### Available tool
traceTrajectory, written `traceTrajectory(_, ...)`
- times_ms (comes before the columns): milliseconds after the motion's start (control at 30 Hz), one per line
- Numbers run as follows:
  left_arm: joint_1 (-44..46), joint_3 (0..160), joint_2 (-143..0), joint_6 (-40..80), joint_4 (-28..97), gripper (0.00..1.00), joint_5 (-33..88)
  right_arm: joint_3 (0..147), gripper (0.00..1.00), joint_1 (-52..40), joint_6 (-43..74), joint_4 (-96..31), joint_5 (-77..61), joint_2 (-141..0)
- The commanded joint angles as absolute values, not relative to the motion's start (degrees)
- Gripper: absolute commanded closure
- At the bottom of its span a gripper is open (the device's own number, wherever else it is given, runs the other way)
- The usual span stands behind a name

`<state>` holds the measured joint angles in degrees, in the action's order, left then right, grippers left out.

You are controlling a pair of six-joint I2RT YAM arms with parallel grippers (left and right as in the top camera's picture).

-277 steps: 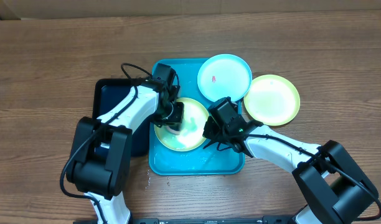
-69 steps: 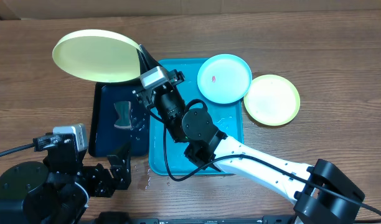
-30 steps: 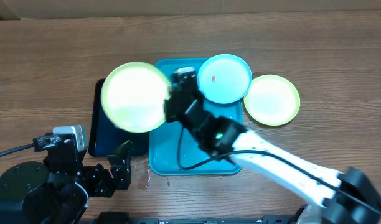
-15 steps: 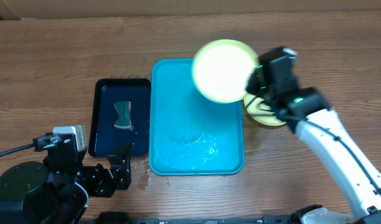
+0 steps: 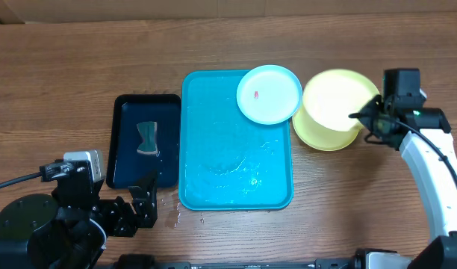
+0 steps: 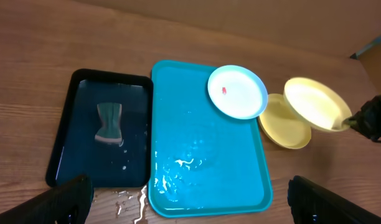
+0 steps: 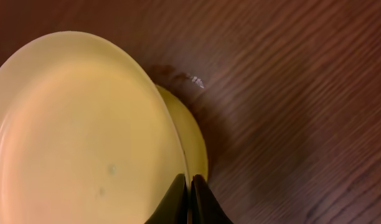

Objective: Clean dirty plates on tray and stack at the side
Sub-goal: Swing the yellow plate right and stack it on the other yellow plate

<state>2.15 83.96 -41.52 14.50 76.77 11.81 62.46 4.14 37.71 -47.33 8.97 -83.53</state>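
The cyan-blue tray (image 5: pixel 213 161) lies wet at the table's middle. A light cyan plate (image 5: pixel 269 93) with a small red smear rests on its far right corner. My right gripper (image 5: pixel 365 119) is shut on the rim of a yellow-green plate (image 5: pixel 334 97), holding it tilted just above a second yellow-green plate (image 5: pixel 322 134) that lies on the table right of the tray. In the right wrist view the held plate (image 7: pixel 84 124) fills the left, with the lower plate (image 7: pixel 195 146) peeking out behind. My left gripper (image 6: pixel 190 205) hangs open, high above the tray's near edge.
A black tray (image 5: pixel 128 142) with a green sponge (image 5: pixel 147 138) in water lies left of the blue tray. Spilled water (image 5: pixel 176 215) wets the table at the blue tray's near left corner. Bare wood surrounds the trays.
My right arm has swung the yellow-green plate from the left side, across the tray, to above the other yellow-green plate on the right. The left arm has risen and moved back, and its gripper has opened.
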Motion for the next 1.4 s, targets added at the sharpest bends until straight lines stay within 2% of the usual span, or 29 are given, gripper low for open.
traceTrajectory(0,2.2,84.5,-41.6,14.4,76.7,0.00,12.0,60.2,0.96,5.2,38.2,-45.5,8.5,-85.5)
traceTrajectory(767,2.2,84.5,-41.6,14.4,76.7,0.00,12.0,54.7,0.96,5.1,38.2,-39.0,7.3,-90.6)
traceTrajectory(933,2.2,84.5,-41.6,14.4,76.7,0.01,12.0,53.9,0.91,5.1,38.2,-37.1,5.4,-90.6)
traceTrajectory(1033,2.2,84.5,-41.6,14.4,76.7,0.00,12.0,53.9,0.78,4.7,38.2,-36.5,3.3,-90.6)
traceTrajectory(1067,2.2,84.5,-41.6,14.4,76.7,0.00,12.0,53.9,0.67,4.6,38.2,-36.4,2.8,-90.6)
traceTrajectory(1100,2.2,84.5,-41.6,14.4,76.7,0.00,12.0,53.9,0.50,4.5,38.2,-36.4,2.4,-90.6)
traceTrajectory(1233,2.2,84.5,-41.6,14.4,76.7,0.00,12.0,53.9,0.24,4.5,38.1,-36.6,2.4,-90.6)
traceTrajectory(1367,2.2,84.5,-41.6,14.4,76.7,0.00,12.0,53.9,0.21,4.5,34.9,-36.5,0.2,-90.6)
